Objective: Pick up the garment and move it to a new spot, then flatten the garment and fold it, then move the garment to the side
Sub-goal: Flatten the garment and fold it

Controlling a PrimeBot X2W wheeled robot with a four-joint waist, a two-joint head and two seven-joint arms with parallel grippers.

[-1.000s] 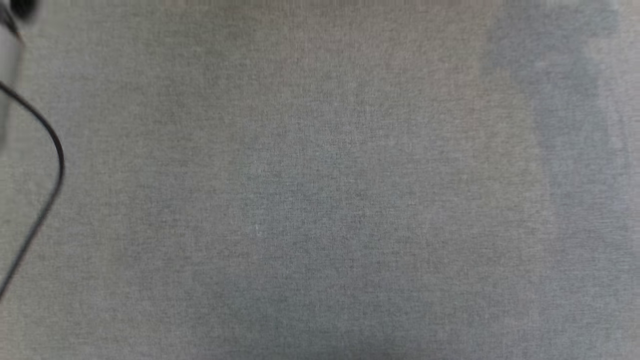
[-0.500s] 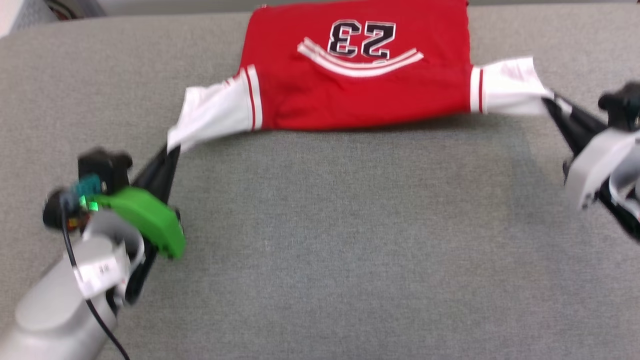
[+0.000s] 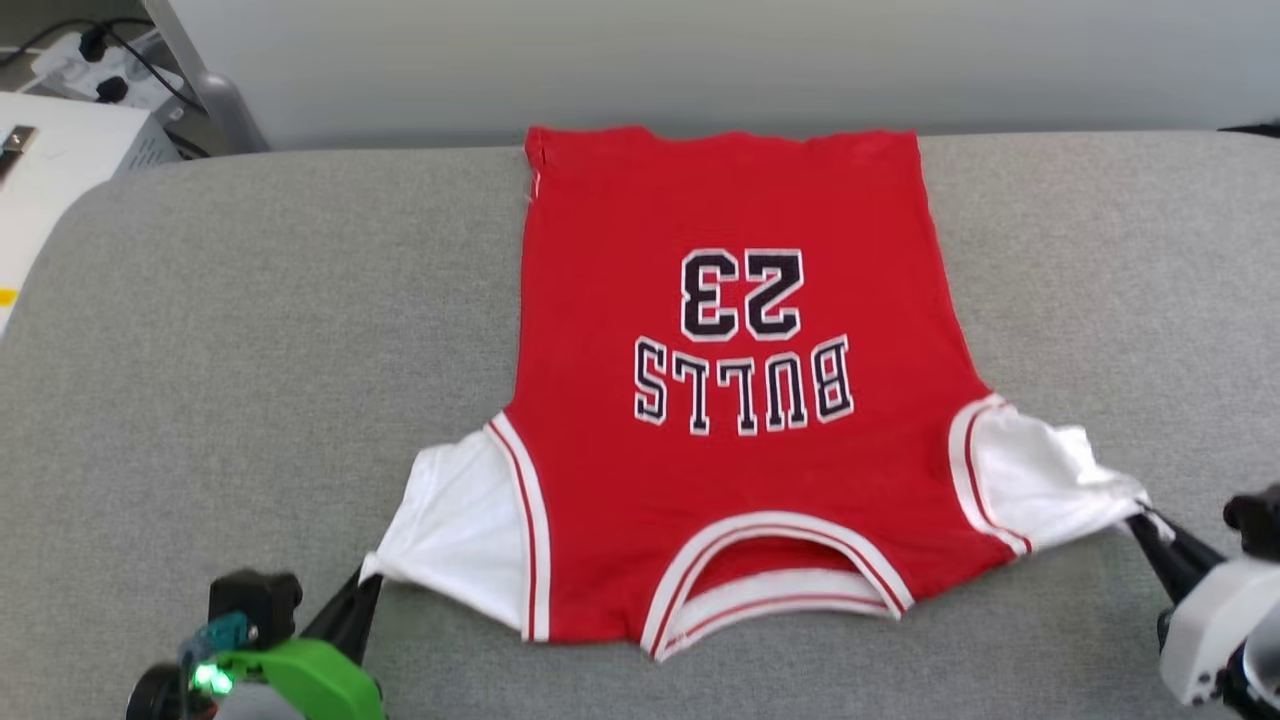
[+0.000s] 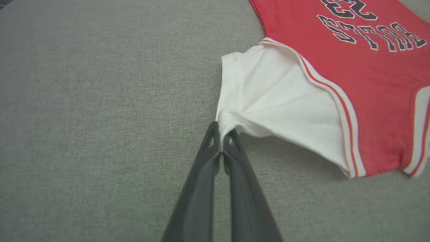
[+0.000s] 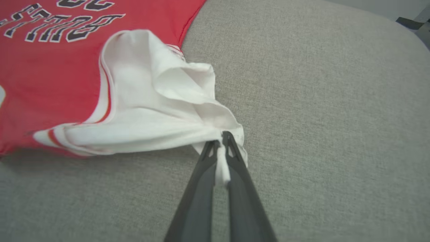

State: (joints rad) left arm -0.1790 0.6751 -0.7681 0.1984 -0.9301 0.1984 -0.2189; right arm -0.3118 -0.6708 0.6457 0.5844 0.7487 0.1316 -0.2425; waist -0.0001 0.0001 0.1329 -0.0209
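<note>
Head view: red soft-fabric T-shirt with white short sleeves [image 3: 740, 400] lies spread on the grey fabric-covered table [image 3: 250, 330], collar nearest the robot; left gripper [image 4: 221, 129] is clamped on one sleeve corner, right gripper [image 5: 222, 139] on the other; both bites look thin, so an uneven pull could slip a sleeve free or skew the shirt.
</note>
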